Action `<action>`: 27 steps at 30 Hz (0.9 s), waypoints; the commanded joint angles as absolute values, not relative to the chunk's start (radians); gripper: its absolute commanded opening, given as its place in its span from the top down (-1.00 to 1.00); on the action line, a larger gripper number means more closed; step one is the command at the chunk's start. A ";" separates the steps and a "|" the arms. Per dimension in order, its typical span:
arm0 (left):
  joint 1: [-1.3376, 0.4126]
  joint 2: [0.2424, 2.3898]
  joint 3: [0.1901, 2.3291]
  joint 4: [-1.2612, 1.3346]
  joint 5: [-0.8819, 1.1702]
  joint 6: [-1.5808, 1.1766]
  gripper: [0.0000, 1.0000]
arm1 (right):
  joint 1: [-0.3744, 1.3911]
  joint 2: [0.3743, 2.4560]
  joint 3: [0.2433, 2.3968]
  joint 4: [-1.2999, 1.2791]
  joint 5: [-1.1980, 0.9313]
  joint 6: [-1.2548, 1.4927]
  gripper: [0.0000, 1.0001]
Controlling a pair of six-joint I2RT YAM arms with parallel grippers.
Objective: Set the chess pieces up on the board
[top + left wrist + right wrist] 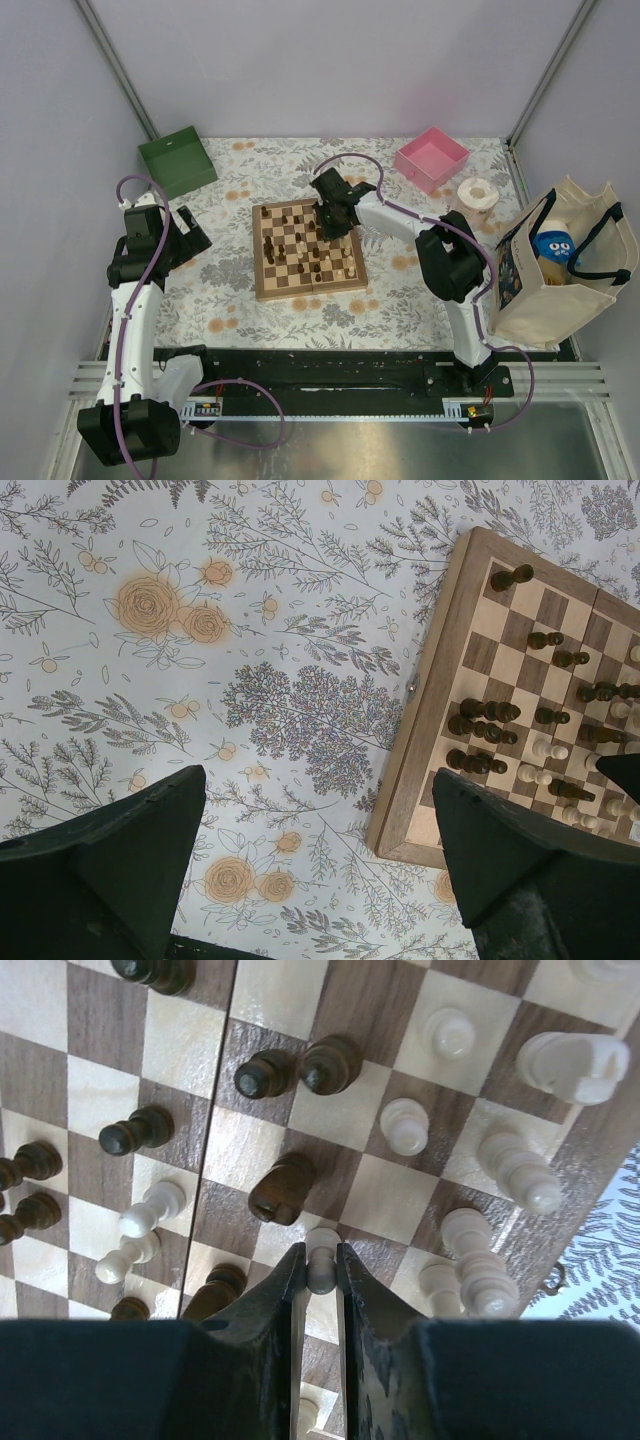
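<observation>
The checked wooden board (263,288) lies mid-table with dark and cream chess pieces scattered on it. My right gripper (334,222) hangs over its far right part. In the right wrist view the gripper (320,1263) is shut on a cream pawn (321,1256). A dark knight (281,1188) stands just ahead of it, and several cream pieces (520,1170) stand to the right. My left gripper (190,232) is open and empty over the cloth left of the board. The left wrist view shows the board's left edge (420,700) and dark pieces (487,711).
A green box (176,160) stands at the back left and a pink box (432,157) at the back right. A toilet paper roll (477,192) and a cream tote bag (560,265) sit at the right. The floral cloth (220,300) covers the table.
</observation>
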State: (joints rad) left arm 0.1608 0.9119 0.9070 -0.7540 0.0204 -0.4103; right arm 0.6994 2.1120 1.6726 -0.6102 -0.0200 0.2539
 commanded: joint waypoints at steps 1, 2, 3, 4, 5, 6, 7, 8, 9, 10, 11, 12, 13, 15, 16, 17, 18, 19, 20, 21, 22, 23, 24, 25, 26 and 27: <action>0.167 0.907 0.905 -0.718 0.037 -0.399 -0.98 | 0.703 2.075 1.716 -0.607 0.064 0.236 0.62; 0.167 0.905 0.905 -0.718 0.037 -0.399 -0.98 | 0.701 2.079 1.721 -0.609 0.072 0.238 0.63; 0.167 0.907 0.905 -0.716 0.038 -0.399 -0.98 | 0.701 2.083 1.721 -0.606 0.081 0.238 0.63; 0.166 0.907 0.904 -0.716 0.037 -0.399 -0.98 | 0.700 2.086 1.727 -0.606 0.087 0.238 0.63; 0.167 0.908 0.904 -0.716 0.037 -0.399 -0.98 | 0.699 2.091 1.732 -0.607 0.092 0.244 0.63; 0.167 0.907 0.904 -0.719 0.037 -0.399 -0.98 | 0.695 2.094 1.736 -0.606 0.097 0.247 0.63; 0.167 0.907 0.904 -0.716 0.037 -0.399 -0.98 | 0.695 2.098 1.741 -0.606 0.091 0.248 0.63; 0.167 0.907 0.904 -0.716 0.038 -0.399 -0.98 | 0.692 2.102 1.747 -0.609 0.089 0.249 0.63; 0.167 0.907 0.904 -0.718 0.037 -0.399 -0.98 | 0.689 2.102 1.747 -0.611 0.097 0.252 0.63; 0.167 0.907 0.904 -0.716 0.038 -0.399 -0.98 | 0.687 2.103 1.747 -0.609 0.097 0.252 0.63; 0.167 0.908 0.905 -0.716 0.038 -0.399 -0.98 | 0.686 2.103 1.749 -0.609 0.092 0.253 0.63; 0.167 0.908 0.905 -0.716 0.038 -0.399 -0.98 | 0.683 2.103 1.749 -0.611 0.089 0.252 0.63; 0.167 0.908 0.905 -0.718 0.040 -0.399 -0.98 | 0.683 2.105 1.749 -0.611 0.089 0.252 0.63; 0.167 0.908 0.905 -0.716 0.038 -0.399 -0.98 | 0.681 2.105 1.747 -0.612 0.093 0.250 0.63; 0.167 0.910 0.905 -0.719 0.038 -0.399 -0.98 | 0.680 2.105 1.744 -0.612 0.095 0.252 0.62; 0.167 0.905 0.904 -0.718 0.037 -0.399 -0.98 | 0.678 2.106 1.743 -0.612 0.095 0.252 0.62; 0.167 0.907 0.904 -0.716 0.037 -0.399 -0.98 | 0.678 2.109 1.743 -0.614 0.098 0.252 0.63; 0.167 0.905 0.905 -0.716 0.037 -0.399 -0.98 | 0.680 2.114 1.744 -0.617 0.103 0.253 0.63; 0.166 0.908 0.904 -0.716 0.037 -0.399 -0.98 | 0.677 2.114 1.744 -0.617 0.100 0.253 0.62; 0.167 0.908 0.904 -0.715 0.037 -0.399 -0.98 | 0.675 2.118 1.744 -0.617 0.098 0.255 0.62; 0.167 0.908 0.904 -0.716 0.038 -0.399 -0.98 | 0.673 2.117 1.744 -0.618 0.095 0.255 0.62; 0.167 0.908 0.904 -0.716 0.037 -0.399 -0.98 | 0.673 2.121 1.746 -0.617 0.094 0.252 0.61; 0.167 0.908 0.905 -0.718 0.038 -0.399 -0.98 | 0.672 2.121 1.747 -0.618 0.094 0.250 0.61; 0.167 0.908 0.904 -0.716 0.037 -0.399 -0.98 | 0.673 2.125 1.749 -0.618 0.092 0.249 0.60; 0.167 0.908 0.904 -0.718 0.037 -0.399 -0.98 | 0.673 2.126 1.750 -0.617 0.092 0.249 0.59; 0.167 0.907 0.904 -0.718 0.038 -0.399 -0.98 | 0.672 2.129 1.750 -0.617 0.094 0.249 0.57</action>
